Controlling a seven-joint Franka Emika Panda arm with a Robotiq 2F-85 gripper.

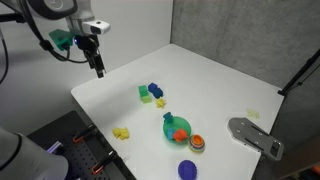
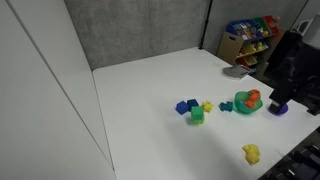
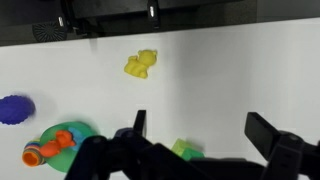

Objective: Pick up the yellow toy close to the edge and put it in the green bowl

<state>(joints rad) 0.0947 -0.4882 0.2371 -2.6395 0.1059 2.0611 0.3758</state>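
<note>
One step is in hand, the approach: the end effector (image 1: 98,68) hangs high over the far left of the table (image 1: 220,80), its fingers wide apart and empty. The yellow toy (image 1: 121,132) lies alone close to the near edge, left of the green bowl (image 1: 176,128). Next, I judge, it must come nearer and descend over the toy. There is free room around it, but the edge is close.

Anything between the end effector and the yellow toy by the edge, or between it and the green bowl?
Nothing visible: bare table lies between the end effector and the yellow toy, and between that toy and the green bowl; the blocks sit aside.
</note>
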